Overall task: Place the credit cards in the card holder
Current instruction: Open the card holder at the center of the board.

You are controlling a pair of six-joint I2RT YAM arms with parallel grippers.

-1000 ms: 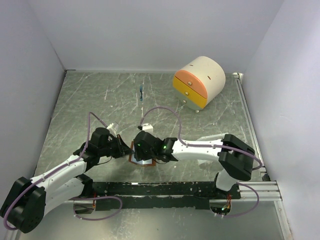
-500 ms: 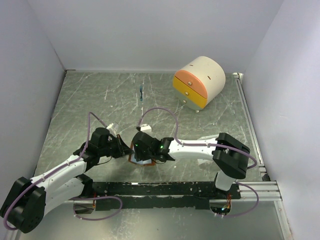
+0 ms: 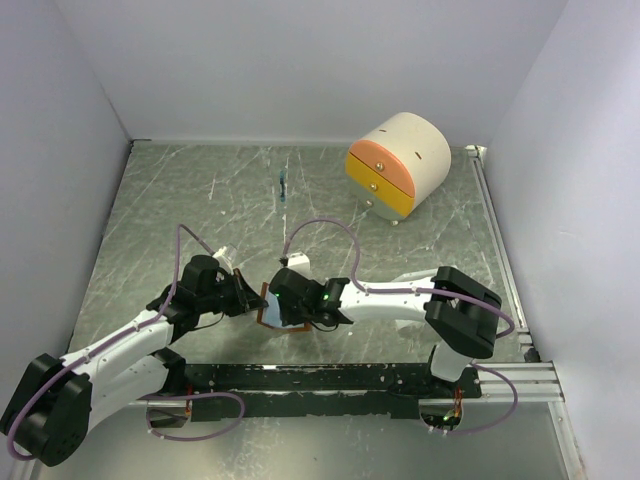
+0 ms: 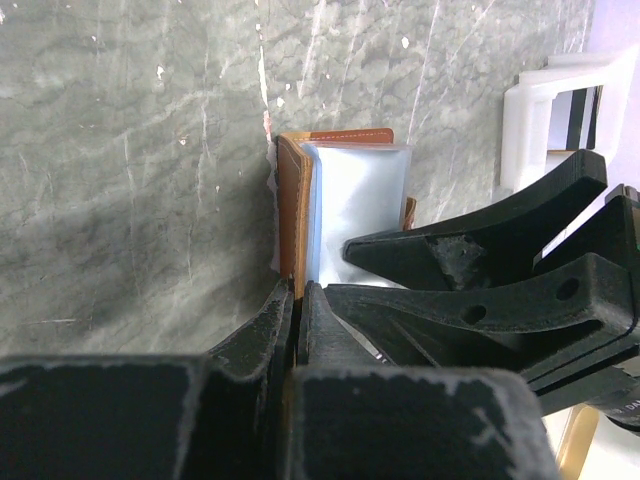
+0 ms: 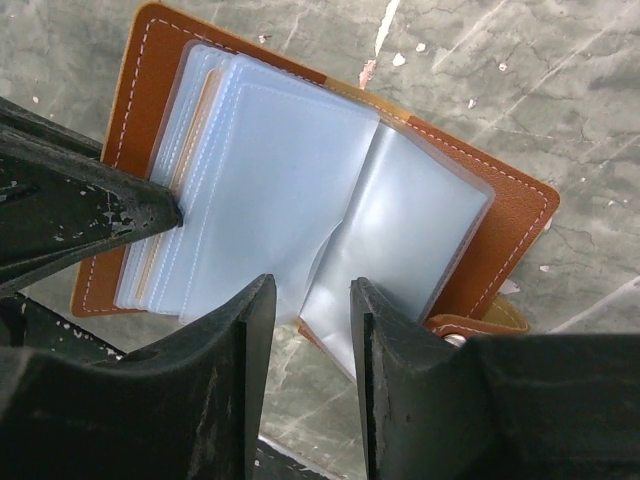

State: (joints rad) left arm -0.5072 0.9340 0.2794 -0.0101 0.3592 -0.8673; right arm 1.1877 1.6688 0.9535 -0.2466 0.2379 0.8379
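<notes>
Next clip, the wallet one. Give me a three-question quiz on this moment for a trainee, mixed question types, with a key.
1. True or false: the card holder lies open, with its clear pockets showing.
2. What is the left gripper shut on? A) the card holder's brown cover B) a loose card C) nothing
3. Fill in: in the top view, the cream-and-orange drawer box stands toward the far ___ corner of the table.
Key: 1 true; 2 A; 3 right.
</notes>
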